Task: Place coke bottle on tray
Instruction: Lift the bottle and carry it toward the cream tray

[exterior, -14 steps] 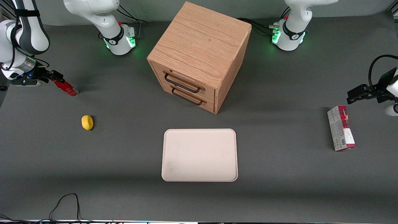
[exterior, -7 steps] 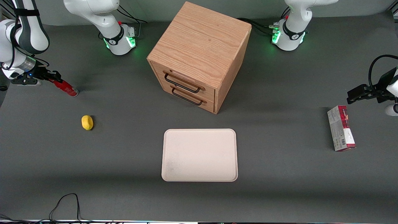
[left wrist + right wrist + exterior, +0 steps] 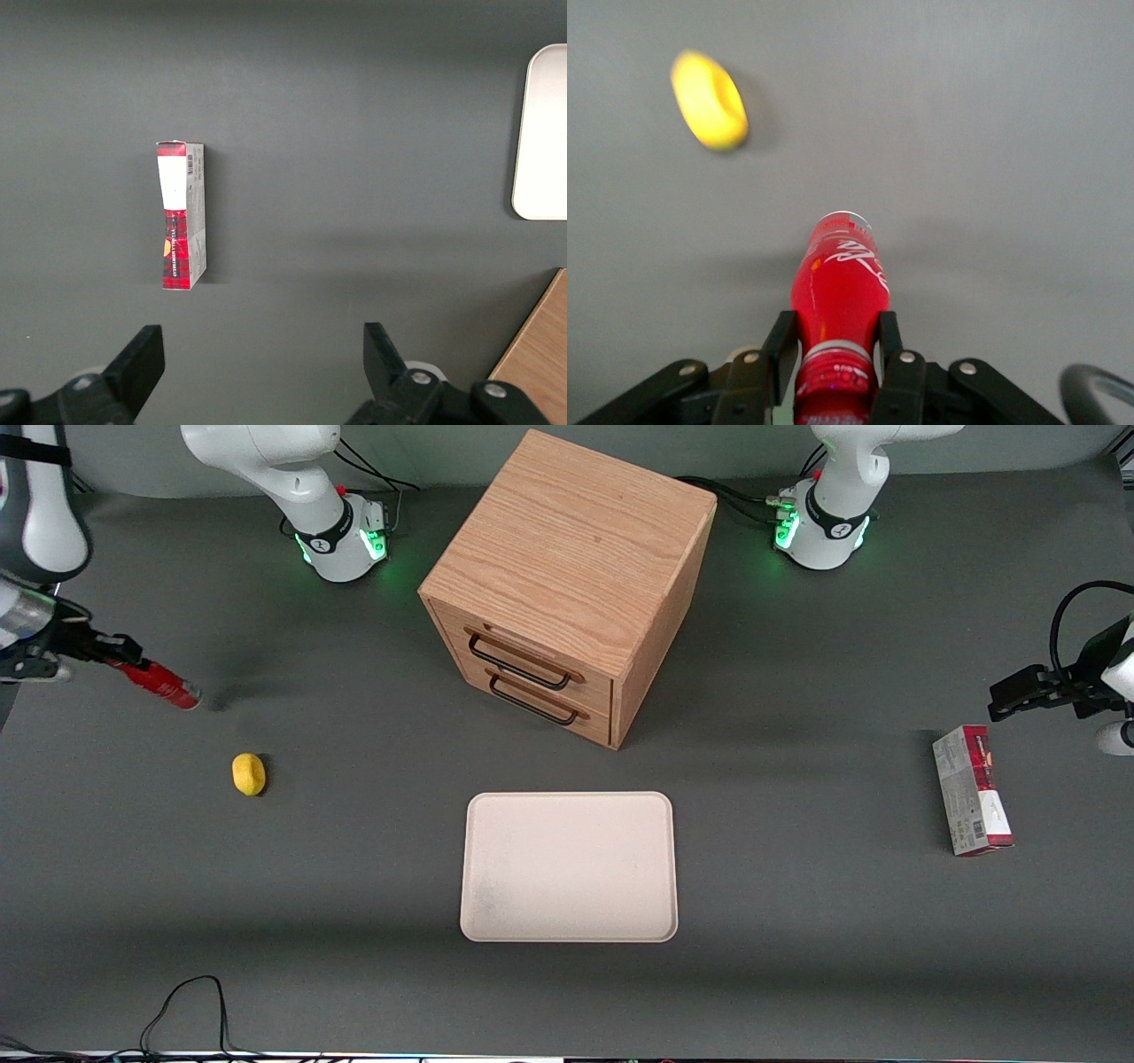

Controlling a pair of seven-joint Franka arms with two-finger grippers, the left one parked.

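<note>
The coke bottle (image 3: 161,685), red with a red cap, is held upright by its neck in my right gripper (image 3: 113,659) at the working arm's end of the table, its base a little above the surface. In the right wrist view the gripper (image 3: 835,347) is shut on the coke bottle (image 3: 842,279) just below the cap, with the fingers (image 3: 778,347) on both sides of the neck. The cream-white tray (image 3: 567,866) lies flat near the table's middle, in front of the drawer cabinet, far from the gripper.
A yellow lemon-like lump (image 3: 249,773) lies nearer the front camera than the bottle, and it shows in the right wrist view (image 3: 709,99). A wooden drawer cabinet (image 3: 567,576) stands mid-table. A red-and-grey carton (image 3: 972,788) lies toward the parked arm's end.
My right gripper has moved with the bottle toward the working arm's edge of the table and risen a little. The bottle's base has come off the surface.
</note>
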